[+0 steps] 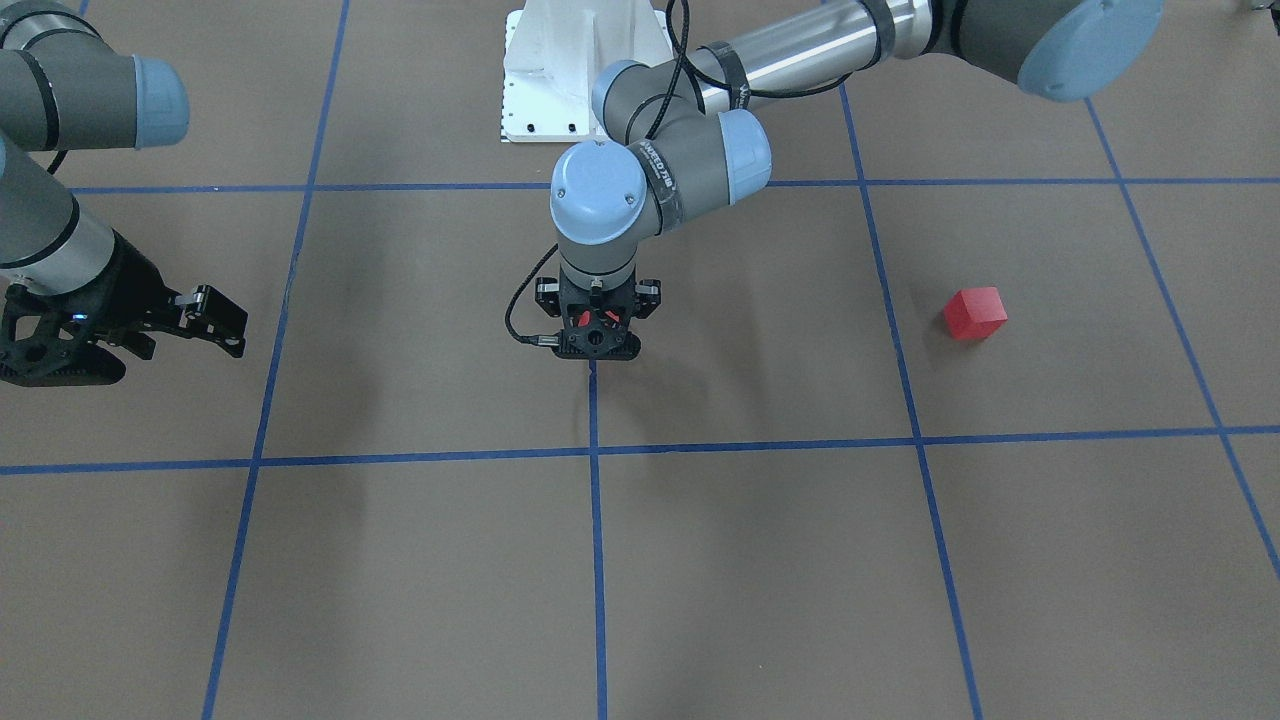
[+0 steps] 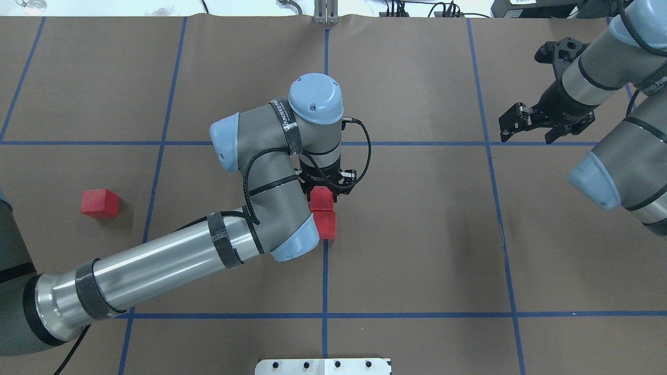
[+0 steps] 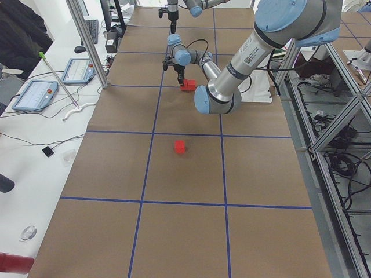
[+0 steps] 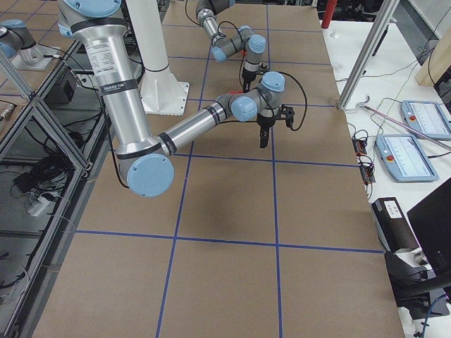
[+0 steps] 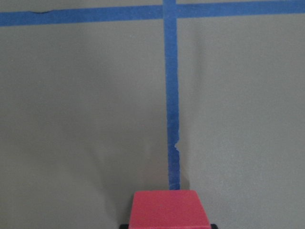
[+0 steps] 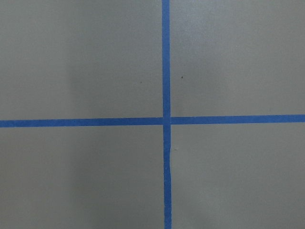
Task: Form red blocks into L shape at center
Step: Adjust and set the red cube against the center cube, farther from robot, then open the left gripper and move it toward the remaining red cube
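At center (image 2: 325, 250), the left gripper (image 1: 597, 338) clamps a red block (image 5: 169, 210) touching a second block (image 2: 326, 225), a pair plain overhead but masked from the front. The third block (image 1: 975, 313) lies well apart; the right gripper (image 1: 225, 322) hangs open.

1. The first red block (image 2: 321, 199) is seen upright at the center (image 2: 324, 250), on the middle tape line.
2. The second red block (image 2: 326, 225) is set touching it, on the robot's side.
3. The third red block (image 2: 99, 203) is left well apart, leftward.
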Tool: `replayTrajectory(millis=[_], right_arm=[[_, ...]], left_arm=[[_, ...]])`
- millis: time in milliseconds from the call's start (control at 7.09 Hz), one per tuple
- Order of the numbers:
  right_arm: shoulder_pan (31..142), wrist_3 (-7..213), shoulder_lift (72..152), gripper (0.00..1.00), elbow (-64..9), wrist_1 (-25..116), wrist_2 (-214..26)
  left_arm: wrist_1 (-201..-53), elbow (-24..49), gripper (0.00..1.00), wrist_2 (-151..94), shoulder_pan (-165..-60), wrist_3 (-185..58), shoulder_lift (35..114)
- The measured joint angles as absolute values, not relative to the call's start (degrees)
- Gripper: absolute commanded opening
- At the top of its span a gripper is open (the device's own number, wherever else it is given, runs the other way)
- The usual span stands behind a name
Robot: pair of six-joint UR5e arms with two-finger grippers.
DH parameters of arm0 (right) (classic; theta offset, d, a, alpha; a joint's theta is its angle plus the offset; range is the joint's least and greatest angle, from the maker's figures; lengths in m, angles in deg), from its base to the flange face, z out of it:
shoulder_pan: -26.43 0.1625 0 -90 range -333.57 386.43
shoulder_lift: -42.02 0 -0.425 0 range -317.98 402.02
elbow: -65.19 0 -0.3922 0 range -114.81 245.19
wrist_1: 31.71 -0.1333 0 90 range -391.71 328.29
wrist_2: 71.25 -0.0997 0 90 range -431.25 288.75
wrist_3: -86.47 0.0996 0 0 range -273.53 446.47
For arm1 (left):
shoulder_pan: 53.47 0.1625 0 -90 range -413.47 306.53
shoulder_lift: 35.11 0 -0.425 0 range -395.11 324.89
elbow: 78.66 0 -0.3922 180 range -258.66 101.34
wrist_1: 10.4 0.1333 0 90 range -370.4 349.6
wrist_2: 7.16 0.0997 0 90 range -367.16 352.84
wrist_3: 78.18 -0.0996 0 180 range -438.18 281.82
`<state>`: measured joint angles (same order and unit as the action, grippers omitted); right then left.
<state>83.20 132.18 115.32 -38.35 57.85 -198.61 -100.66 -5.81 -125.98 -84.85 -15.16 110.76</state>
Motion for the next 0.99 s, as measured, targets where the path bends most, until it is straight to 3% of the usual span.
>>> replayTrajectory(millis=[141,282,423,987], right_arm=[[83.2,132.22,115.32,0.99,-38.36,57.85,-198.61],[83.2,132.31,115.32,0.99,-38.4,57.85,-198.61],[83.22,132.39,115.32,1.0,-38.45,57.85,-198.61],[83.27,132.45,115.32,1.0,-38.5,57.85,-198.61]], left_arm=[[-100.66,-5.8,0.76,-125.96,-84.85,-15.16,110.76],[-100.66,-5.8,0.85,-125.93,-84.76,-15.16,110.74],[-100.66,-5.8,1.0,-125.88,-84.56,-15.17,110.74],[-98.64,-2.05,1.0,-126.08,-84.42,-15.19,110.82]])
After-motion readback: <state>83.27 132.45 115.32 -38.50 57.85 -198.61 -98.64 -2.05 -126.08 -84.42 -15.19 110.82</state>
